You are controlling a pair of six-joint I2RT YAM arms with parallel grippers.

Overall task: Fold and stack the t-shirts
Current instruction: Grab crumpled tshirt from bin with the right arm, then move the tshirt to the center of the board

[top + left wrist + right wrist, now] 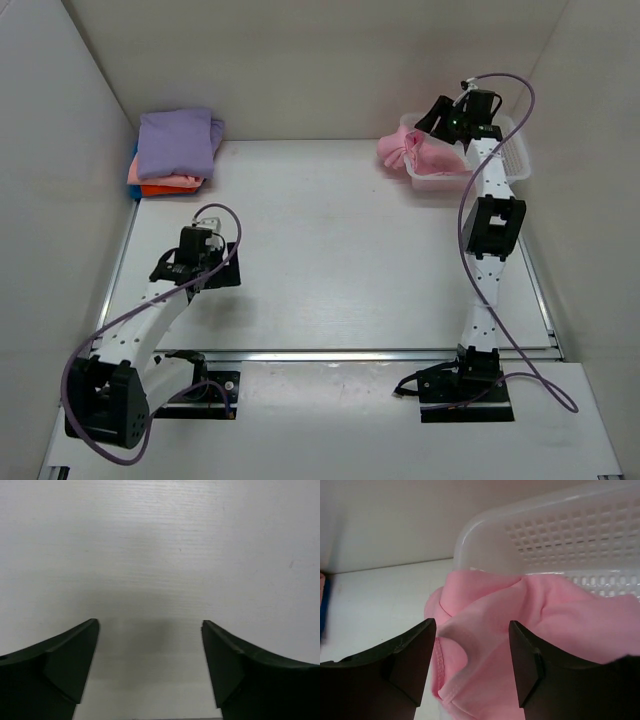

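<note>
T-shirt (405, 150) spills leftward over basket (520, 165), apparently crosswise; left gripper (149, 622), right gripper (471, 622) spread

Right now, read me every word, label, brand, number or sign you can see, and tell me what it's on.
None: no view shows any readable text.
Pink t-shirt, spilling over the rim of the white basket: no label or print showing.
Folded stack of t-shirts: plain cloth, nothing written.
Left arm and right arm: no legible markings.

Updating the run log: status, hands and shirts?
Both open: left hand over table, right hand above pink t-shirt hanging out of basket. Folded stack back left. Nothing blocking.
</note>
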